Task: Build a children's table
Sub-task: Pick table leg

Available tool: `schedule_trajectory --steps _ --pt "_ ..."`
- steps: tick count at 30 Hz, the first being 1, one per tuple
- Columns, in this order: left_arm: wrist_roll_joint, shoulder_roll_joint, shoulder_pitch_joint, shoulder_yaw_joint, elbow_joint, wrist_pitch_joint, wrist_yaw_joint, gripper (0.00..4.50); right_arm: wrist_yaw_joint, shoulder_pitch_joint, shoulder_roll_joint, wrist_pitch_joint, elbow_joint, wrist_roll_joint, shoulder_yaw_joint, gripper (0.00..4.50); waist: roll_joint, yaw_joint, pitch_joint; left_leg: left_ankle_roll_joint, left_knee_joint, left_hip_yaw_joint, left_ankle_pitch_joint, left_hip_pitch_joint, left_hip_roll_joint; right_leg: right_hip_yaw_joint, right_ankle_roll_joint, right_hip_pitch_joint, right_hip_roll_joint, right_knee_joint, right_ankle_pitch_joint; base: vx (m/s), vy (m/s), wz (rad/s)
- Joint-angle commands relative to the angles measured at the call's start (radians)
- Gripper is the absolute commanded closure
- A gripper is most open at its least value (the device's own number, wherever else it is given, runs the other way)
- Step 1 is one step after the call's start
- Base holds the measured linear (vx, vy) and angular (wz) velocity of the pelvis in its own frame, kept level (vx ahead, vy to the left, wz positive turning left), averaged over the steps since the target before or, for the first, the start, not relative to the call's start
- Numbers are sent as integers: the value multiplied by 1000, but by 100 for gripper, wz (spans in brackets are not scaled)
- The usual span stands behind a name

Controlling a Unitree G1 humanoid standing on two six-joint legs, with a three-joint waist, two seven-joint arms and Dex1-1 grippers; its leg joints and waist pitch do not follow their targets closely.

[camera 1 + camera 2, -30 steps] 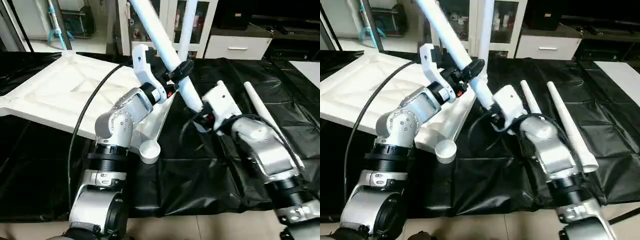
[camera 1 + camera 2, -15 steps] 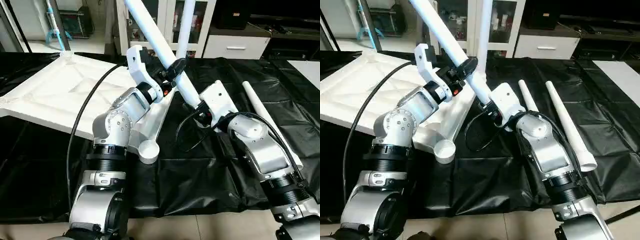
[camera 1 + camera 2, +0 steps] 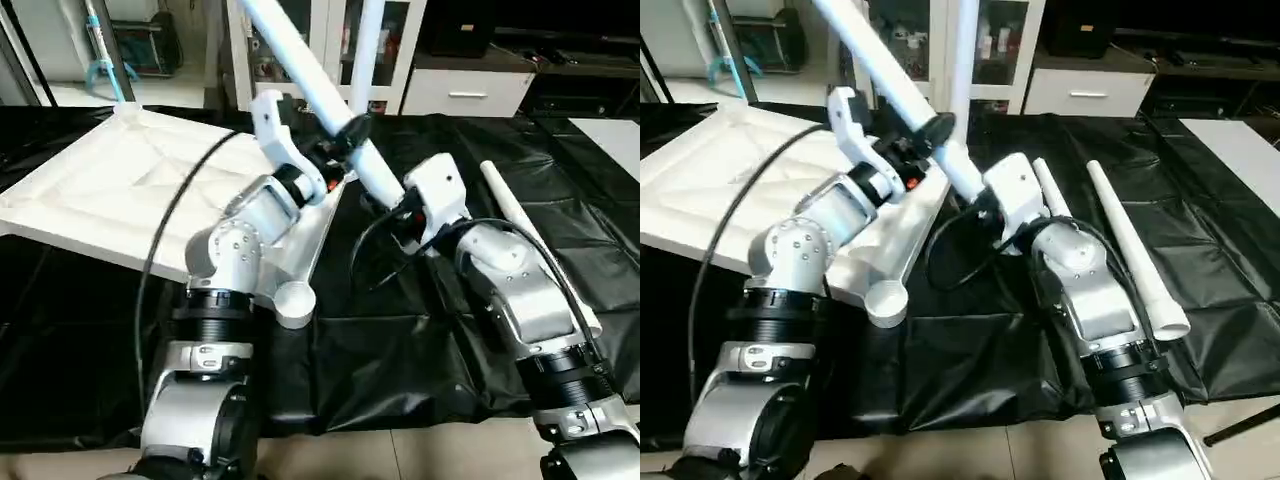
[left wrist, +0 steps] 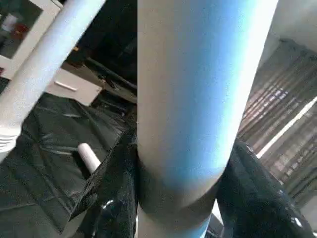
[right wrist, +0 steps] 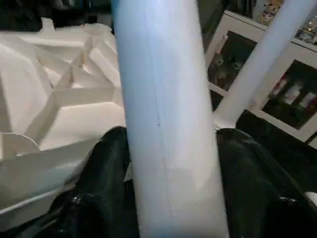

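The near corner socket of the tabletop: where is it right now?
In the left eye view the near corner socket sits low and centre-left, at the tabletop's front corner on the black cover, beside the left arm's elbow.

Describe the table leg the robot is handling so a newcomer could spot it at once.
Start at the big white tabletop lying ribbed side up on the black sheet. Off its near right edge, one white leg slants up, both pincers on it; the other legs stand upright or lie flat.

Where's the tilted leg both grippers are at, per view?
Left eye: tilted leg slants from top centre down to the right gripper.
Right eye: upper centre-left.
Left wrist: big central tube.
Right wrist: central tube.
Shared landmark: upright leg behind.
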Motion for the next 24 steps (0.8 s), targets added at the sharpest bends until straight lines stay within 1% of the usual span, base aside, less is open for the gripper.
schedule_trajectory --steps 1,2,3,4,5,6,7,8,9,10,11,12,13,14,15,16,17,18,19,20,21,22,23,24 --pt "-13 7 -16 -6 2 0 -19 268 26 3 -17 -3 -37 23 -24 130 1 1 -73 27 -70 -19 -122 16 52 47 -241 54 -81 -70 -28 0 0 0" --pt "-13 7 -16 -6 2 0 -19 268 26 3 -17 -3 -37 23 -24 123 1 2 -73 27 -70 -19 -122 16 52 47 -241 54 -81 -71 -28 0 0 0" --pt "-13 9 -16 -6 0 -1 -24 268 40 6 -20 5 -46 38 -30 123 4 2 -73 26 -70 -19 -121 16 53 47 -242 52 -82 -70 -29 0 0 0" --pt "-14 12 -15 -6 -2 0 -29 268 57 11 -23 15 -59 58 -38 108 2 1 -73 27 -71 -19 -125 17 54 47 -242 53 -81 -70 -30 0 0 0" --pt "-14 16 -14 -8 -5 0 -38 268 83 18 -26 50 -81 103 -56 97 0 2 -72 37 -71 -18 -127 17 53 48 -243 54 -81 -71 -27 0 0 0" --pt "-14 16 -14 -8 -5 0 -38 268 83 18 -26 50 -81 103 -56 97 1 3 -73 39 -71 -20 -121 16 54 48 -243 55 -82 -69 -23 0 0 0" --pt "-14 33 -10 -18 -19 6 -67 268 195 42 -75 167 -151 237 -103 87 -3 3 -72 40 -71 -19 -117 16 55 47 -244 52 -82 -70 -22 0 0 0" --pt "-15 41 -9 -22 -25 10 -80 268 241 52 -104 202 -175 276 -116 72 -4 4 -70 54 -72 -18 -126 19 51 47 -245 57 -77 -73 -26 0 0 0" --pt "-15 42 -9 -22 -26 11 -81 268 245 52 -107 205 -177 279 -117 66 1 15 -72 63 -71 -21 -114 18 59 48 -241 56 -83 -69 -23 0 0 0" --pt "-23 56 -6 -29 -42 22 -106 268 301 61 -161 227 -181 307 -145 60 1 16 -72 60 -72 -21 -113 17 58 47 -240 56 -83 -70 -25 0 0 0" --pt "-27 61 -5 -33 -49 28 -117 268 322 64 -185 232 -180 315 -158 52 -2 18 -73 56 -70 -20 -114 18 59 46 -244 56 -85 -70 -28 0 0 0" --pt "-37 73 -1 -41 -67 41 -140 268 324 49 -212 295 -145 353 -214 39 -3 18 -71 54 -70 -19 -111 18 58 47 -246 55 -84 -70 -32 0 0 0" --pt "-44 85 4 -53 -86 53 -166 268 345 34 -250 362 -106 401 -270 29 -3 21 -72 51 -68 -17 -106 19 56 47 -254 53 -85 -71 -44 0 0 0" --pt "-47 89 6 -59 -93 60 -176 268 360 29 -261 402 -96 440 -297 29 -5 20 -72 52 -67 -17 -105 17 53 46 -258 56 -84 -71 -49 0 0 0" --pt "-54 101 12 -75 -112 80 -202 268 404 18 -292 519 -69 556 -371 18 -5 26 -72 59 -65 -16 -97 19 54 47 -267 56 -86 -72 -57 0 0 0" --pt "-60 108 21 -91 -126 92 -230 268 456 29 -322 570 -62 598 -380 9 -12 25 -72 66 -63 -13 -94 18 51 47 -268 57 -82 -74 -57 0 0 0" --pt "-65 113 26 -100 -135 100 -248 268 489 38 -340 599 -60 620 -381 3 -8 33 -72 70 -63 -15 -83 15 54 46 -267 58 -85 -71 -58 0 0 0" --pt "-75 116 32 -110 -148 110 -267 268 517 51 -359 608 -62 632 -376 0 -10 31 -71 72 -63 -15 -79 12 53 45 -264 59 -84 -72 -56 0 0 0" --pt "-82 118 36 -115 -157 116 -278 268 534 59 -371 612 -64 640 -373 0 -14 32 -73 74 -62 -15 -73 14 54 43 -260 58 -86 -71 -60 0 0 0" --pt "-86 120 39 -119 -164 121 -287 268 540 60 -375 611 -61 640 -371 0 -13 31 -73 75 -62 -15 -72 14 55 43 -260 57 -87 -72 -66 0 0 0" --pt "-91 123 42 -124 -173 125 -297 268 547 62 -380 610 -57 639 -368 0 -18 30 -72 72 -62 -14 -74 13 55 43 -255 56 -88 -74 -86 0 0 0" --pt "-112 132 53 -138 -204 151 -328 268 560 53 -390 622 -30 646 -377 0 -24 27 -72 68 -63 -14 -74 13 55 42 -254 55 -89 -75 -107 0 0 0" --pt "-113 134 55 -142 -209 151 -335 268 559 49 -389 628 -25 650 -381 0 -21 28 -72 64 -62 -13 -72 12 54 42 -254 53 -90 -76 -127 0 0 0" --pt "-114 137 57 -146 -215 151 -343 268 558 43 -387 635 -18 655 -388 0 -25 26 -71 62 -62 -13 -77 13 54 42 -251 51 -88 -79 -141 0 0 0"
